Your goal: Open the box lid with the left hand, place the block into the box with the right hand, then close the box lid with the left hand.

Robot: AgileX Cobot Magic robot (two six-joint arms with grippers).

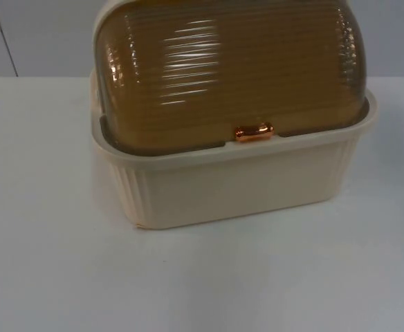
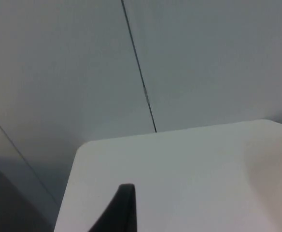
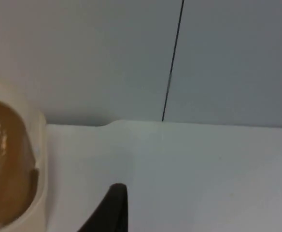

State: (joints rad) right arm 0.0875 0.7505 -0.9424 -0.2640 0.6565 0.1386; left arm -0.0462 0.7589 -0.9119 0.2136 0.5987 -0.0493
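Sitting shut: ribbed amber lid [image 1: 230,69] on cream box [image 1: 243,183], copper handle [image 1: 253,132] at front rim; left gripper [image 2: 124,208] off beside the box, right gripper [image 3: 113,208] at opposite end; finger spread of both impossible to tell.

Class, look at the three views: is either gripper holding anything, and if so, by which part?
Nothing is held. Each wrist view shows a bare black fingertip over the white table; the box stands untouched, its amber lid shut.

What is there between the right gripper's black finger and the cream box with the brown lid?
Just bare white table. The right wrist view shows nothing between the fingertip and the box.
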